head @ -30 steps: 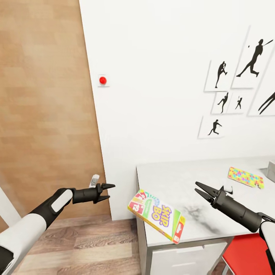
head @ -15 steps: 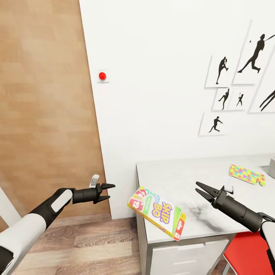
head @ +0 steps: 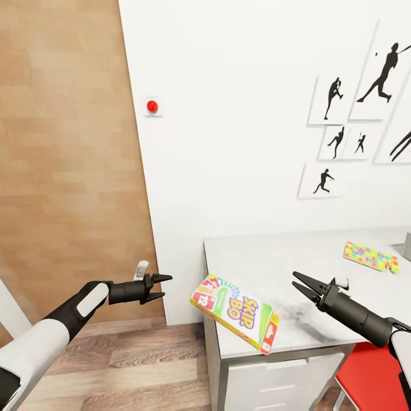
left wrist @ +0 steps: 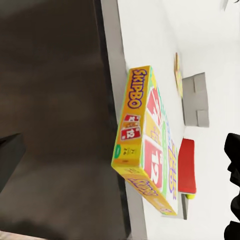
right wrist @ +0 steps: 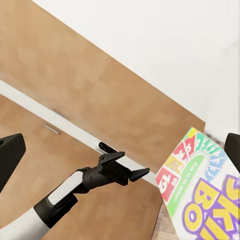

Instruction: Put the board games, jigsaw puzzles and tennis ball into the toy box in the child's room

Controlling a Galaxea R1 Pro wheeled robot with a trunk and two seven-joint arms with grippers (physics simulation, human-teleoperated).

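Skip-Bo board game [head: 235, 311], flat white box with green, red and yellow panels and purple lettering, lies on the near left corner of the table [head: 274, 262], its left end overhanging the table's left edge; left wrist view shows the yellow side panel with "SKIPBO" [left wrist: 145, 145]. Jigsaw puzzle [head: 371, 256], thin sheet in multicoloured piece pattern, lies flat far right on the table, well apart from the game. Grey corner of the toy box [head: 406, 244] shows just past the puzzle at the right frame edge. Left hand [head: 161, 287] spread open, holds nothing, hangs in the air left of the table, near the game's overhanging end but not touching. Right hand [head: 301, 286] also spread, empty, hovering over the table's near edge just right of the game, fingers pointing toward it. Game sits between the two hands. Red seat [head: 368, 379] below the right arm.
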